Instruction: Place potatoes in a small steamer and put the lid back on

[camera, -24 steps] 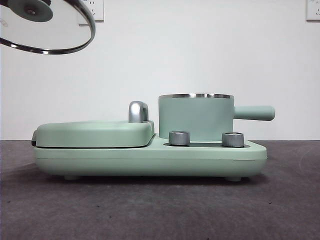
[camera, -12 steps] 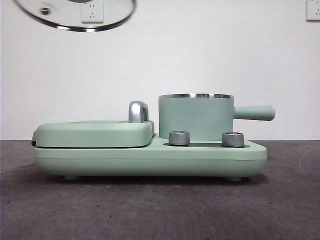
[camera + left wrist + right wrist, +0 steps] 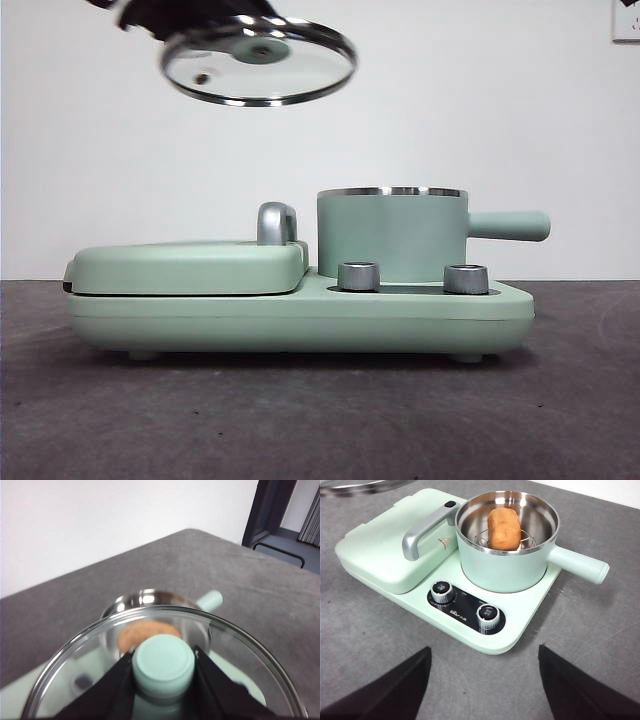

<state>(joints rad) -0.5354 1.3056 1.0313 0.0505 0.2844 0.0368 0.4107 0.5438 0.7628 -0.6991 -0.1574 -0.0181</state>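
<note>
Hanging in the air above the appliance, the lid (image 3: 259,60) is carried by the left gripper (image 3: 163,667), whose 2 black jaws are clamped on either side of the mint-green knob (image 3: 163,664). In the front view the glass disc is seen tilted, its steel rim catching the light, high over the flat griddle cover (image 3: 190,267) and to the side of the small steamer (image 3: 392,236), with a clear gap between lid and pot. Through the glass in the left wrist view, the steamer's steel rim and the orange-brown potato (image 3: 146,632) are made out below, somewhat blurred. The potato (image 3: 504,528) is shown plainly in the right wrist view: it is set upright on a wire rack (image 3: 527,540) inside the uncovered pot, whose straight side handle (image 3: 578,564) is pointed away from the griddle cover. The pot is seated on the mint-green base (image 3: 520,625), just beside the cover with its chrome handle (image 3: 422,528), and 2 steel dials (image 3: 442,590) are set into a black panel in front of it. The right gripper (image 3: 485,680) is held well back from the appliance over the grey table (image 3: 600,645), its jaws spread wide apart and grasping nothing.
</note>
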